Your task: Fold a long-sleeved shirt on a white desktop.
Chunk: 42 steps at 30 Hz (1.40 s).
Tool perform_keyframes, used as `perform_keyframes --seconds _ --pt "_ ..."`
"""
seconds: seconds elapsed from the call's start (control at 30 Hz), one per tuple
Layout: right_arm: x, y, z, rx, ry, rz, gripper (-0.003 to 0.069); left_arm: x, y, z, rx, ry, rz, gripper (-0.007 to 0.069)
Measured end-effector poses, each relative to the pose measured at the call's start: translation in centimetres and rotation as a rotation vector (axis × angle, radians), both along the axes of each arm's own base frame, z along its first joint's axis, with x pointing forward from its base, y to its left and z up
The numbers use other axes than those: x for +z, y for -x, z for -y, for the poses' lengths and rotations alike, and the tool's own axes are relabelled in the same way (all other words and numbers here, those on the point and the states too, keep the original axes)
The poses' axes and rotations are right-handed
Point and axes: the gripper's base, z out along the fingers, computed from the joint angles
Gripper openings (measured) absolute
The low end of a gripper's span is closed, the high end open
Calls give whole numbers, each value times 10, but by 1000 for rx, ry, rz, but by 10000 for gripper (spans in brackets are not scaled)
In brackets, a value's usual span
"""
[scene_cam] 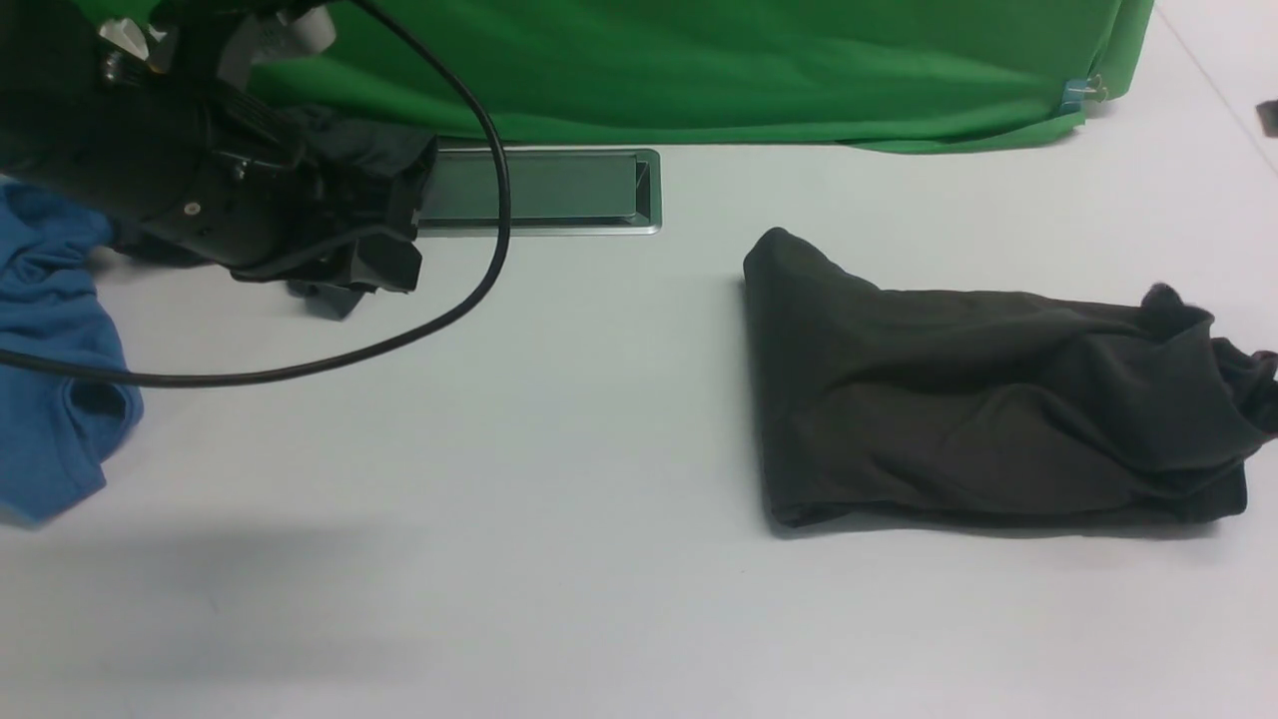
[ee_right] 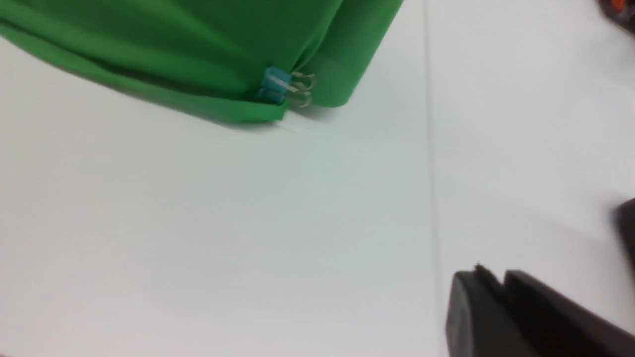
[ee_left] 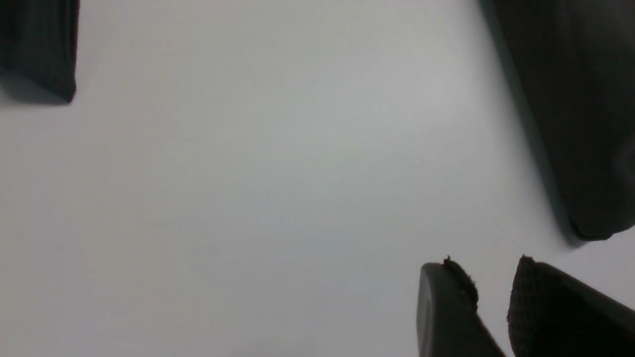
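Most of the desk [scene_cam: 559, 449] is bare and smooth, so nothing stops cloth from sliding. On its right half lies the shirt [scene_cam: 978, 399], folded to a thick oblong with a bunched, ragged right end. I judge a careless pinch there would catch only the top layer and peel the fold open, or drag the whole bundle. At the left edge the blue shirt [scene_cam: 50, 350] lies beside my left arm [scene_cam: 150, 170], whose cable [scene_cam: 489, 200] droops low enough to snag cloth. My left gripper [ee_left: 485, 263] stands slightly open and empty over bare desk. My right gripper [ee_right: 496, 273] holds nothing; its jaws look almost together, and I cannot tell whether a slit remains.
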Motion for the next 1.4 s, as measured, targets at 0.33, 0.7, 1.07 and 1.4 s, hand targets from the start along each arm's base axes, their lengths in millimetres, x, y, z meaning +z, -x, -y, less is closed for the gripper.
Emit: perform_keyframes --seconds 0.33,0.7,1.07,1.4 --pt "39 49 -62 -77 -326 -180 313 1 0 2 5 25 0 221" --pt "-60 107 -100 -14 -283 -551 251 1 0 2 7 35 3 288" --pt "-41 63 20 -449 -357 -444 251 0 -2 7 -8 92 -11 440" --pt "8 72 -84 -82 -397 -375 245 0 -3 8 -11 97 -1 490"
